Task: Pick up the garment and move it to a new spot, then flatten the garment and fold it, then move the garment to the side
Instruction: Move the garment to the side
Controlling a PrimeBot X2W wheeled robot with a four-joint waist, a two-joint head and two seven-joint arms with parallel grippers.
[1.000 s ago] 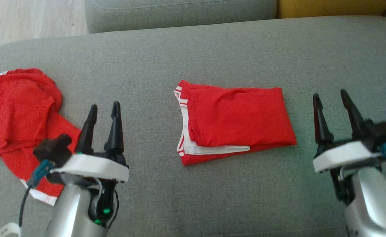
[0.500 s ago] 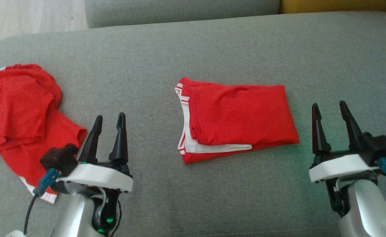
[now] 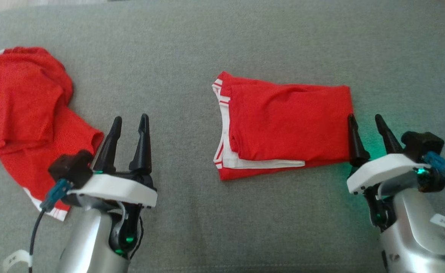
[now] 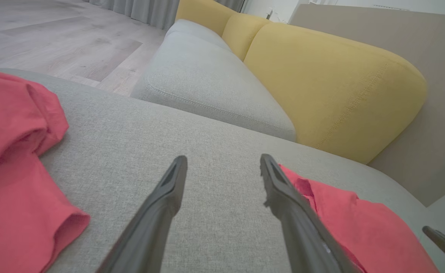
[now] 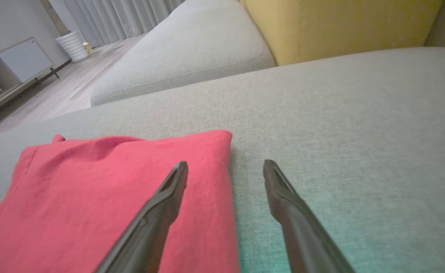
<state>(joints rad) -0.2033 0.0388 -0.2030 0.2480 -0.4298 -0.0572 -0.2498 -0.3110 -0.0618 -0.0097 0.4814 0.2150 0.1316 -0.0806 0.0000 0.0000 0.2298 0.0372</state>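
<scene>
A folded red garment point(image 3: 286, 125) with white trim is lying flat in the middle of a grey sofa cushion point(image 3: 245, 38). The right gripper point(image 3: 365, 116) is straddling its right edge with fingers spread and empty, one finger over the red cloth and the other over bare cushion; whether it is touching cannot be told. The left gripper point(image 3: 131, 117), also spread and empty, is pointing at bare cushion between the folded garment and a crumpled red cloth point(image 3: 25, 98) on the left.
</scene>
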